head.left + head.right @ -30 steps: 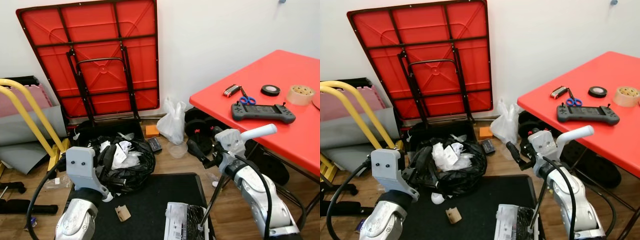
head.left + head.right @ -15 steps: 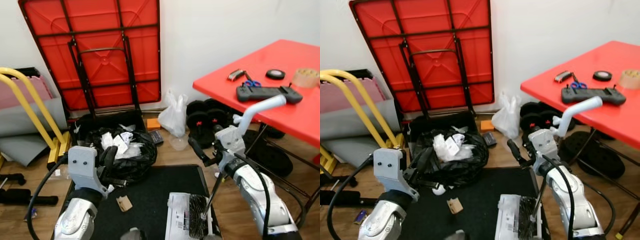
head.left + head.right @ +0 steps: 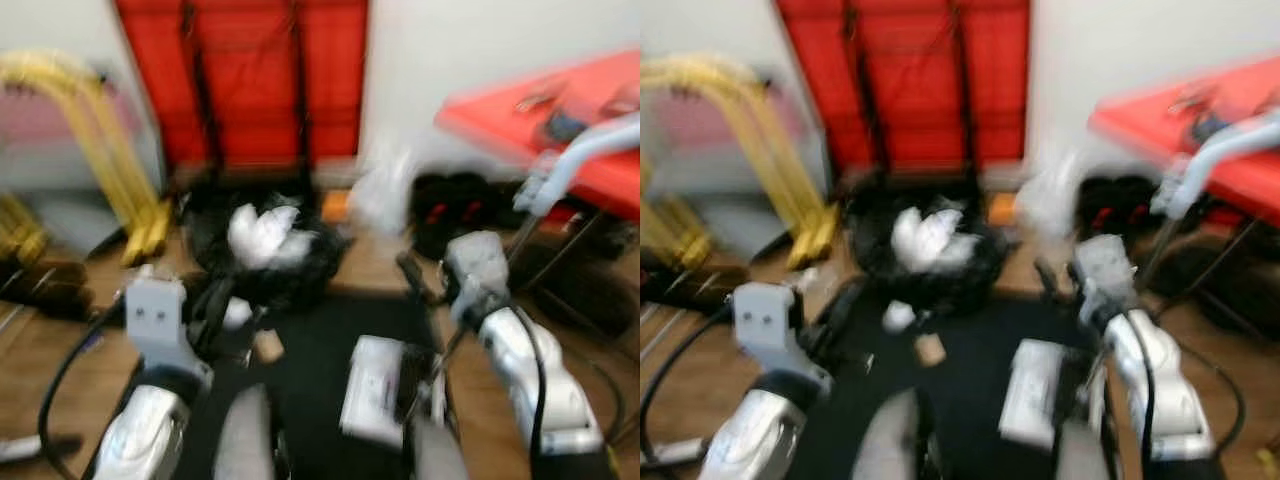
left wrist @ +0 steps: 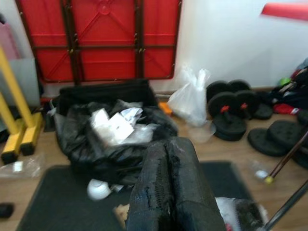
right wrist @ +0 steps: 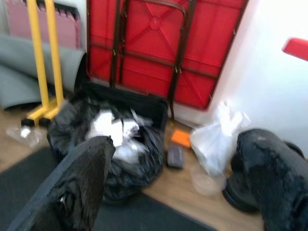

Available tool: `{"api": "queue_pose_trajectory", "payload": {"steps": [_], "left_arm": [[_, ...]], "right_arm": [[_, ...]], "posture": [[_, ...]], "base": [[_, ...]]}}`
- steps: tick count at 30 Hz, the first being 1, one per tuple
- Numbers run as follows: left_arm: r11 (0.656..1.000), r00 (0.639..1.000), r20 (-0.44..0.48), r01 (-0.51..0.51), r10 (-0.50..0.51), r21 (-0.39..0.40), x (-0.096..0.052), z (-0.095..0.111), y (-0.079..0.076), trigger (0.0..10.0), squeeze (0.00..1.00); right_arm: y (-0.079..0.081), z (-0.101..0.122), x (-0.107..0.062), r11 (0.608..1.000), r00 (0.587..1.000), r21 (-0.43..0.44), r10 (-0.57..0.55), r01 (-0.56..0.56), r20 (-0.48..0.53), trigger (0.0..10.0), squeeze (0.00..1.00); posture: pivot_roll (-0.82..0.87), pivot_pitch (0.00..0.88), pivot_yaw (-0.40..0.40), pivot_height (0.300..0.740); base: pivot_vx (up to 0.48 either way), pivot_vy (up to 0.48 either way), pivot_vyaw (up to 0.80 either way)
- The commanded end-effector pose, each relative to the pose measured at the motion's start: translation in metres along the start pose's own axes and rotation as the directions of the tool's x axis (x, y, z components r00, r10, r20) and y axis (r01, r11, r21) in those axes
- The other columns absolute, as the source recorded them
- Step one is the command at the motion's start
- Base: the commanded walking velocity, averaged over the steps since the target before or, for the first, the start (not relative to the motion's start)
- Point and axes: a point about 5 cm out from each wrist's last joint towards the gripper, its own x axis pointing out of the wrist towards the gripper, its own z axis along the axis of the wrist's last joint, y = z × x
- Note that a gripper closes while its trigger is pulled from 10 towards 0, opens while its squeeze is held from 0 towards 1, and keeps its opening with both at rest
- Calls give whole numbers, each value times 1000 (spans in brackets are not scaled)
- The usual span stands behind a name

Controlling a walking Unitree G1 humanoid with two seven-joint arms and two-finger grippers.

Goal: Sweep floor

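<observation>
Head views, blurred: black rubbish bag (image 3: 265, 245) lies open on the floor (image 3: 30, 360) to take sweepings. Left wrist view: my left gripper (image 4: 169, 192), fingers pressed together, empty. Right wrist view: my right gripper (image 5: 178, 178) gapes wide, holding nothing, ready to grasp.

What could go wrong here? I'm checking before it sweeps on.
The head views are blurred, so the robot is likely moving, and aim may be poor. The full black rubbish bag lies open; a bump could spill paper. The weights and the white plastic bag crowd the floor nearby.
</observation>
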Motion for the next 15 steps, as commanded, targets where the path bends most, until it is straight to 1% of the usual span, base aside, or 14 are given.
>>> {"api": "queue_pose_trajectory", "payload": {"steps": [1,3,4,5,6,8,9,10,11,15], "left_arm": [[993,993,10,121,-121,-8,-1,6,-6,10000,0],[993,993,10,121,-121,-8,-1,6,-6,10000,0],[992,992,8,125,-125,-9,-2,6,-7,10000,0],[992,992,8,125,-125,-9,-2,6,-7,10000,0],[992,992,4,128,-128,-11,-3,7,-7,10000,0],[992,992,4,128,-128,-11,-3,7,-7,10000,0],[991,991,1,130,-130,-12,-4,7,-7,10000,0],[991,991,1,130,-130,-12,-4,7,-7,10000,0],[991,991,-4,131,-131,-14,-5,8,-7,10000,0],[991,991,-7,130,-131,-14,-6,9,-7,10000,0]], "right_arm": [[-9,-1,-3,998,998,12,-61,61,-17,10000,0],[-9,-1,-3,998,998,12,-61,61,-17,10000,0],[-13,-2,-4,996,996,22,-81,81,-23,10000,0],[-13,-2,-4,996,996,22,-81,81,-23,10000,0],[-17,-3,-4,993,994,33,-109,110,-33,10000,0],[-17,-3,-4,993,994,33,-109,110,-33,10000,0],[-21,-4,-5,990,990,42,-132,134,-44,10000,0],[-21,-4,-5,990,990,42,-132,134,-44,10000,0],[-24,-4,-7,986,985,42,-161,164,-57,10000,0],[-26,-5,-8,983,982,40,-177,180,-66,10000,0]], "posture": [[-74,65,60,552],[-74,65,60,547],[-71,71,63,542],[-71,71,63,542],[-68,76,64,537],[-68,76,64,537],[-65,80,63,532],[-65,80,63,532],[-64,83,63,522],[-64,86,61,507]], "base": [[0,0,0],[0,0,0],[0,0,0],[0,0,0],[0,0,0],[0,0,0],[0,0,0],[0,0,0],[0,0,0],[0,0,0]]}}
